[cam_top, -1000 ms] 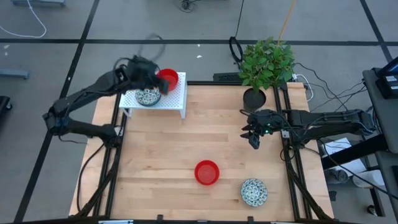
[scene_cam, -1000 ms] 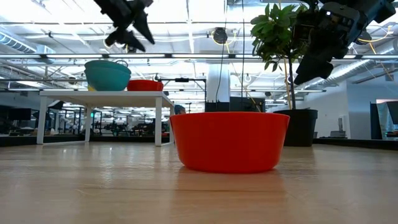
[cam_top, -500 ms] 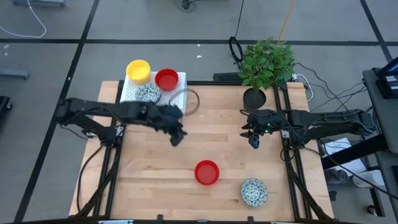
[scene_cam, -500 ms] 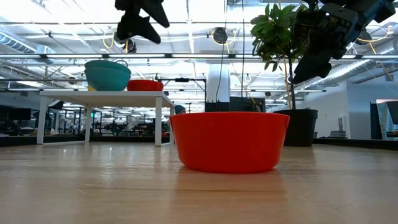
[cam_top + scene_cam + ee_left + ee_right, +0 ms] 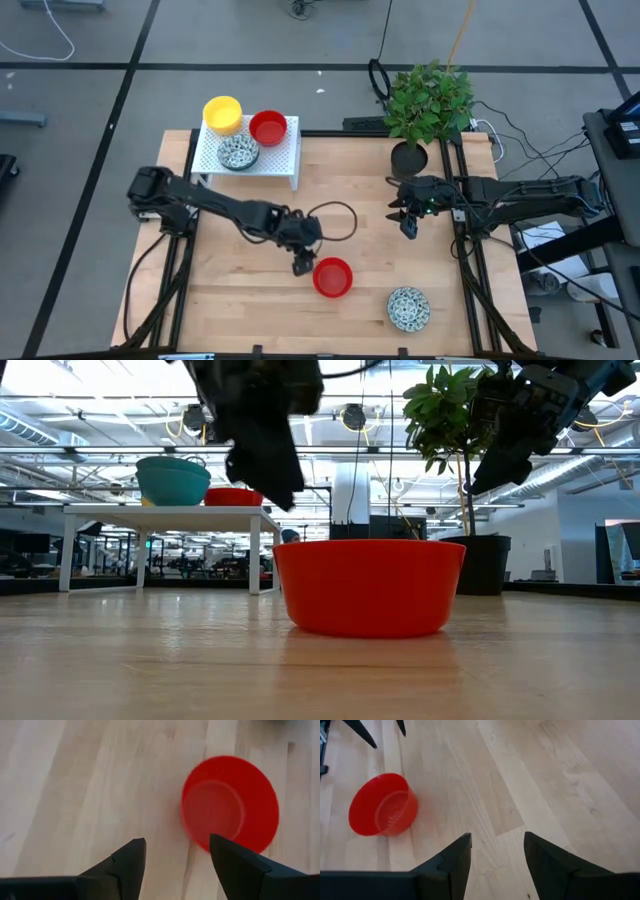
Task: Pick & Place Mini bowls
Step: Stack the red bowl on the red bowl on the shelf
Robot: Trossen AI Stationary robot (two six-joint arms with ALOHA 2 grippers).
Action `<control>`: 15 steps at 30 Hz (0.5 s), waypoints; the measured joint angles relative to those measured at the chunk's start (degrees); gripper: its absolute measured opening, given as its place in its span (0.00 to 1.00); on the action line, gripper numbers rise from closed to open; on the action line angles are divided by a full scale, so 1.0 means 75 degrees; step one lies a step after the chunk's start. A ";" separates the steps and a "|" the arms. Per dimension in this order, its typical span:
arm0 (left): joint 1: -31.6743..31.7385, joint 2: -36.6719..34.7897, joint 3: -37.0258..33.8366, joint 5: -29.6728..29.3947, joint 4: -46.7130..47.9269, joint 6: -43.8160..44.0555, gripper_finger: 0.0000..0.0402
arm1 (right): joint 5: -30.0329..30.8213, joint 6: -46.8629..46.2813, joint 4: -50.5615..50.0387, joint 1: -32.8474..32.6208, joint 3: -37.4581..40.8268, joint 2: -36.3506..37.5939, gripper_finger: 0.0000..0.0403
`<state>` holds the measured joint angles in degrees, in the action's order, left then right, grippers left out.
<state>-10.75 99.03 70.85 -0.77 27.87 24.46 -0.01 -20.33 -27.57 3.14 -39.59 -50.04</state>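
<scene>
The light wooden table [image 5: 240,290] is standing on a grey floor crossed by dark seams [image 5: 90,150], and in the low view an open hall with ceiling lights [image 5: 90,405] is showing behind it. The left gripper [image 5: 301,264] is hovering over the table's middle, just beside a red mini bowl [image 5: 333,277]; its fingers [image 5: 127,862] are standing wide apart and holding nothing. The right gripper [image 5: 409,226] is waiting near the table's right edge, beside the black plant pot [image 5: 408,157], its fingers [image 5: 452,857] also spread and empty. A speckled mini bowl [image 5: 408,308] is sitting near the front right corner. A white rack [image 5: 280,158] at the back left is carrying a yellow mini bowl [image 5: 222,114], a second red mini bowl [image 5: 268,127] and a second speckled mini bowl [image 5: 238,153].
</scene>
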 joint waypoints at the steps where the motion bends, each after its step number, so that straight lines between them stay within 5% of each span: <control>1: 0.0006 0.0114 0.0000 0.0032 -0.0152 0.0011 0.54 | 0.0000 0.0033 -0.0009 0.0000 0.0000 0.0000 0.42; 15: 0.0008 0.1571 0.0000 0.0552 -0.1621 0.0846 0.51 | -0.0006 0.0466 -0.0204 0.0000 0.0000 0.0003 0.42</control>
<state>-10.69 110.81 70.85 3.38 15.71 30.81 -0.05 -16.83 -29.10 3.14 -39.59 -50.02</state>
